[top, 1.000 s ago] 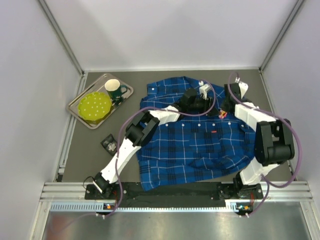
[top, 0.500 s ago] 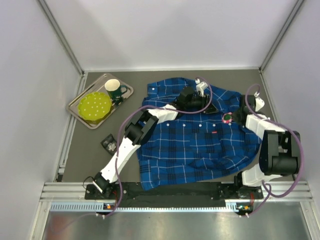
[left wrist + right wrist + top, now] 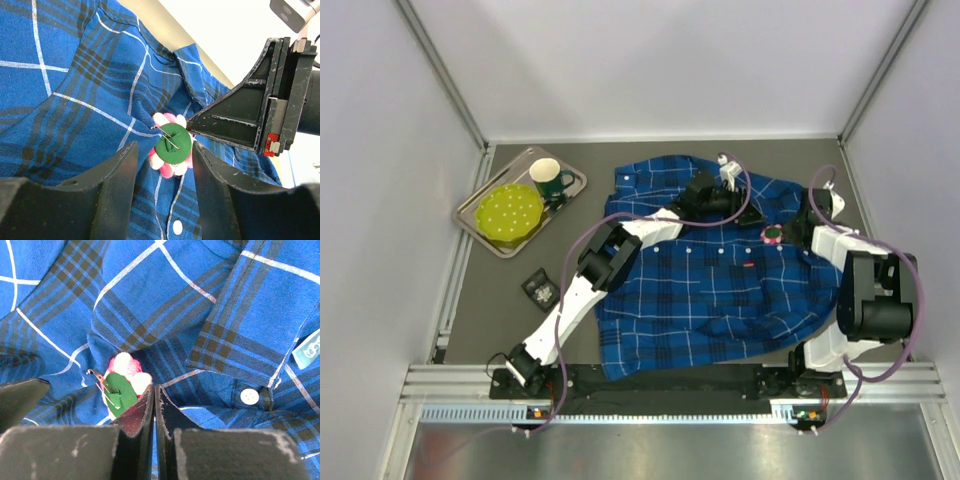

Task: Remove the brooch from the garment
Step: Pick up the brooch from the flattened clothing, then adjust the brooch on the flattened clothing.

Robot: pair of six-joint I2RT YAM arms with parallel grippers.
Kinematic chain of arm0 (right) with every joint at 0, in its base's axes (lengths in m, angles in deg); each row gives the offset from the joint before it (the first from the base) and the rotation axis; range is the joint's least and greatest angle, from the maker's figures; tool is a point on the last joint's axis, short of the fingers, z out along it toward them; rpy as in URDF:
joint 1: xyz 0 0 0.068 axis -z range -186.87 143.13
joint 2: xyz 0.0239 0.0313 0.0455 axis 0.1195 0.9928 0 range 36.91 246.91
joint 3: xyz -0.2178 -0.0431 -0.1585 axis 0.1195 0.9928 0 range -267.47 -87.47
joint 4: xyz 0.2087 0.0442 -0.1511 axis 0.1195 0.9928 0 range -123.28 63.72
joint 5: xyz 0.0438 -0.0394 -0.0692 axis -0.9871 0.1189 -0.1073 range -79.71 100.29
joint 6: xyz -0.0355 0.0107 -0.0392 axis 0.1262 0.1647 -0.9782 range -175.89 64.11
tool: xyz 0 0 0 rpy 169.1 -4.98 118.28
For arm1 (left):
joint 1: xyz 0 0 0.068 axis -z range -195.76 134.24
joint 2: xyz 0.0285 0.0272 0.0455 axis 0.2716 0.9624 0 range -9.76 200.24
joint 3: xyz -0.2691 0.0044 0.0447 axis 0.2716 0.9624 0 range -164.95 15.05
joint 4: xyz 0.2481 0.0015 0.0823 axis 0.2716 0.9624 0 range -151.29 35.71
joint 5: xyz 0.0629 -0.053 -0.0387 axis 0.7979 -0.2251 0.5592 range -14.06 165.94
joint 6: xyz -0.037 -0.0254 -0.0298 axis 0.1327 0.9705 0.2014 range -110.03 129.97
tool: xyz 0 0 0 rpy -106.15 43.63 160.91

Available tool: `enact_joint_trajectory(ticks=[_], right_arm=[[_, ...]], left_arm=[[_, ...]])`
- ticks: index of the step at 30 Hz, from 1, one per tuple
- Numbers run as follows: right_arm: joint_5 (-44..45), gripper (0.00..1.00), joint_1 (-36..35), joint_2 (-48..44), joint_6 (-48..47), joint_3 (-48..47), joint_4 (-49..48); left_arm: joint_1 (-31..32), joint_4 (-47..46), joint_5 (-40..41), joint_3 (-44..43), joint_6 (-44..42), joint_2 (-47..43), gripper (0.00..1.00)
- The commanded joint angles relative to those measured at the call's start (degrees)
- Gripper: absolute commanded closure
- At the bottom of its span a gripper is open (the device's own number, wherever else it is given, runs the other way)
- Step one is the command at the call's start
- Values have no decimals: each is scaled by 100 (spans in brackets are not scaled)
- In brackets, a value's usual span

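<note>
Far left: tray [image 3: 466, 214] holding a green mug [image 3: 549, 178] and a yellow-green dotted plate [image 3: 510, 213]. Just near of it on the table lies a small black item [image 3: 538, 289], too small to identify.

Centre: garment [image 3: 720, 300] spread flat, collar toward the right wall. My left arm crosses its upper half and hides the fabric beneath it.

Left gripper [image 3: 163, 146]: my fingers [image 3: 110, 180] are spread. The brooch [image 3: 172, 142] shows in the gap, but I cannot tell whether it sits between the tips or past them.

The brooch is on the garment's upper right, near a white button. It is a green disc with a thin metal pin across it and pink and white tufts at the rim.

Right gripper [image 3: 154, 390]: my fingers [image 3: 135, 425] are pressed together, with the tips at the brooch's edge. They possibly nip a tuft, but the contact point is hidden by my own fingers.
</note>
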State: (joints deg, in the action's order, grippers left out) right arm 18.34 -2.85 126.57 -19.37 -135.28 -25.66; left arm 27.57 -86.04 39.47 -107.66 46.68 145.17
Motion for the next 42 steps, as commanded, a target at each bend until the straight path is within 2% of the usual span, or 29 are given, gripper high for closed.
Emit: enact_joint_trajectory(ticks=[1, 11, 19, 29, 42], right_arm=[[-199, 100, 47, 138, -109, -281, -278], [-304, 100, 47, 385, -171, -483, -357], [-717, 100, 47, 745, -171, -729, -393], [-999, 100, 38, 1140, -118, -1134, -375], [-1377, 100, 38, 1290, -118, -1485, -665]], left_arm=[[35, 14, 8, -271, 56, 107, 49], [35, 190, -62, -226, 56, 125, 57], [44, 313, -124, -147, -84, 55, 64], [70, 480, -115, -77, -208, 11, 66], [61, 507, -18, 714, -463, -481, 73]])
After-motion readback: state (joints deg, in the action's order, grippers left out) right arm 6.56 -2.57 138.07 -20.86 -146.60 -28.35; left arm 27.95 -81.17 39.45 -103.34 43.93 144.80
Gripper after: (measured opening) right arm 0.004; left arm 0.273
